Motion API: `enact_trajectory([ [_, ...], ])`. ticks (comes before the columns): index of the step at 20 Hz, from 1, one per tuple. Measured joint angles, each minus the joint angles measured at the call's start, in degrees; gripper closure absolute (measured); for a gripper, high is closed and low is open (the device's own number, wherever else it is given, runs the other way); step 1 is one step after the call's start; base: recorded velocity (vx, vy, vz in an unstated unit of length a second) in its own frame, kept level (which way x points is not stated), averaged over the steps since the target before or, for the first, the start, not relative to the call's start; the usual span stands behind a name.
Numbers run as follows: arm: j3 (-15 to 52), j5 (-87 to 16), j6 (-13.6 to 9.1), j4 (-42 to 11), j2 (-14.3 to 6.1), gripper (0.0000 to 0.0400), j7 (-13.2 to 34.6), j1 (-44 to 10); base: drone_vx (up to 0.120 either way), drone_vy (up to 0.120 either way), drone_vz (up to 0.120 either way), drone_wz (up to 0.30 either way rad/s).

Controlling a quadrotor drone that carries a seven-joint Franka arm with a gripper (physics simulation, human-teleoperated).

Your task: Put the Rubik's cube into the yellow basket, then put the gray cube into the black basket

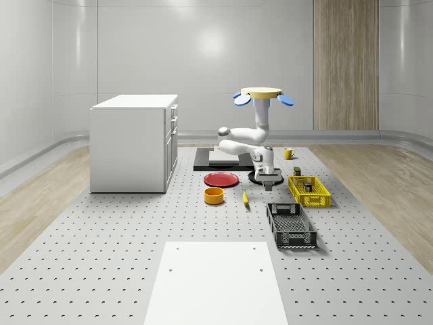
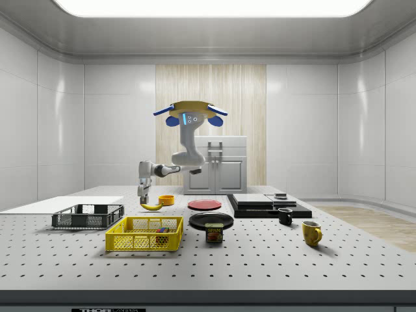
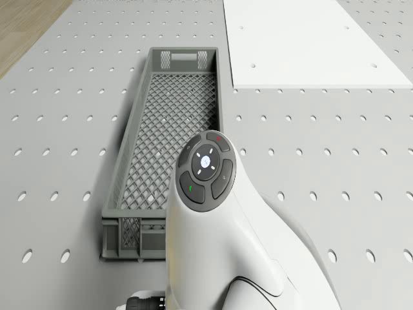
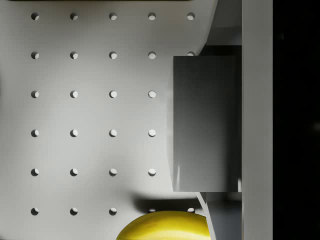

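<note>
Hovering over the tabletop point(image 1: 101, 257), drone point(image 1: 263, 95) hangs pincer point(image 1: 268, 180) low, grip full. Banana point(image 2: 152, 206) just below; gray cube held between the fingers. Likely second step: carry it to the black basket.

- Small can point(image 2: 214, 234), standing on the perforated table point(image 2: 273, 260) just beside the yellow basket point(image 2: 144, 234), side view: label carries lettering, too small to read.
- Strip at the table's front edge point(image 2: 108, 310), side view: cut-off lettering, not legible.
- Round button pad point(image 3: 206, 170) on the arm, drone view: small symbols only, no readable text.
</note>
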Motion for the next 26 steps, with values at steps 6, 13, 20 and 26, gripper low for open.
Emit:
enact_trajectory([
  [6, 0.02, 0.07, 0.14, 0.01, -0.15, 0.015, 0.04, -0.05, 0.12, 0.013, 0.0, 0.0],
  [13, 0.04, 0.14, 0.28, 0.02, -0.3, 0.015, 0.08, -0.11, 0.12, 0.12, 0.0, 0.0],
  [20, 0.06, 0.2, 0.41, 0.03, -0.45, 0.015, 0.12, -0.16, 0.12, 0.034, 0.0, 0.0],
  [26, 0.07, 0.25, 0.52, 0.03, -0.56, 0.015, 0.15, -0.2, 0.12, 0.0, 0.0, 0.0],
])
